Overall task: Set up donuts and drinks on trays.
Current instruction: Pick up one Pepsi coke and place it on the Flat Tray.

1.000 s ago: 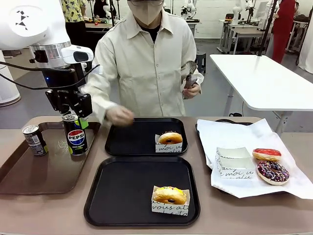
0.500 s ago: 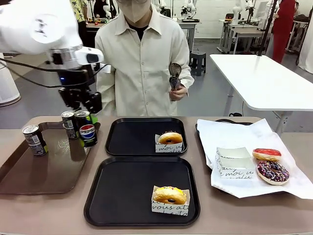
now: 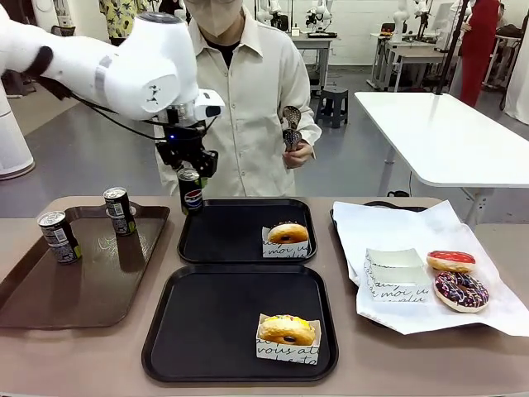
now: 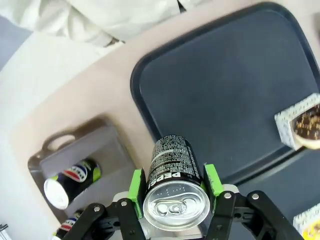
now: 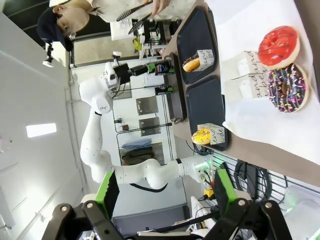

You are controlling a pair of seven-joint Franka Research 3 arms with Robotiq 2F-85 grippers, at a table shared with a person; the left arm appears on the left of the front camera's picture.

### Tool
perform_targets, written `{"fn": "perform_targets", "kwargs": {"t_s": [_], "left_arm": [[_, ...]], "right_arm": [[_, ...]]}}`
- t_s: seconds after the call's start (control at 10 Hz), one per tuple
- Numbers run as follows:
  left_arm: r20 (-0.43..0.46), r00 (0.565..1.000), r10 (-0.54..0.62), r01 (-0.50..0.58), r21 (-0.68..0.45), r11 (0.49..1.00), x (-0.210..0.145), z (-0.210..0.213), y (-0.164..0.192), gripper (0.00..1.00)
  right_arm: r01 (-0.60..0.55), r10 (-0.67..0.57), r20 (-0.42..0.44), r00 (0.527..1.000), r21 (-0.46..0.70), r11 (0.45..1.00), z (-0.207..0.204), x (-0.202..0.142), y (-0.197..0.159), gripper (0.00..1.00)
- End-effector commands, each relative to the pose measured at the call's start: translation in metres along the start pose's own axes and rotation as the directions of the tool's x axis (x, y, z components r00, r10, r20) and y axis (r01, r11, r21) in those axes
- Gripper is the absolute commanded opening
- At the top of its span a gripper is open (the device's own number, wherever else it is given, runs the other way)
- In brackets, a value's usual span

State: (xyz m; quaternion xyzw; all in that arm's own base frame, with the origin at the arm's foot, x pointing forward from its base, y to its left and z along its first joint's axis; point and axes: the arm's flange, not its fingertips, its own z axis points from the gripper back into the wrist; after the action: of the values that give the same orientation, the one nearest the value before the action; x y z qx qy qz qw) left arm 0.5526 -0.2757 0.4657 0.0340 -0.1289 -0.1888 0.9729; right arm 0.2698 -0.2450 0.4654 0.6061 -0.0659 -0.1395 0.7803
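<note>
My left gripper [image 4: 172, 184] is clamped on a Pepsi can [image 4: 171, 159], green pads either side of its top, held above the far tray's [image 3: 231, 236] left rim. I'd carry it inward over bare tray, clear of the sleeved donut [image 3: 288, 232] at that tray's right end. Lower it upright, release only once seated. My right gripper [image 5: 166, 192] gapes empty.
</note>
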Motion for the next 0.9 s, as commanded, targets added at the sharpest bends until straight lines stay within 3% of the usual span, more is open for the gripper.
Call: {"fn": "perform_targets", "kwargs": {"t_s": [0.0,0.2,0.8], "left_arm": [[0.063,0.998,0.012,-0.013,0.026,1.0,0.009,-0.002,-0.02,0.58],[0.085,0.996,-0.008,0.009,-0.006,1.0,0.008,-0.019,-0.039,0.58],[0.017,1.0,-0.007,0.009,-0.137,0.99,-0.01,-0.055,-0.055,0.58]], "right_arm": [[-0.01,0.009,0.007,1.0,0.023,1.0,0.0,0.001,0.0,1.0],[-0.01,0.009,0.007,1.0,0.023,1.0,0.0,0.001,0.0,1.0],[-0.01,0.009,0.007,1.0,0.023,1.0,0.0,0.001,0.0,1.0]]}}
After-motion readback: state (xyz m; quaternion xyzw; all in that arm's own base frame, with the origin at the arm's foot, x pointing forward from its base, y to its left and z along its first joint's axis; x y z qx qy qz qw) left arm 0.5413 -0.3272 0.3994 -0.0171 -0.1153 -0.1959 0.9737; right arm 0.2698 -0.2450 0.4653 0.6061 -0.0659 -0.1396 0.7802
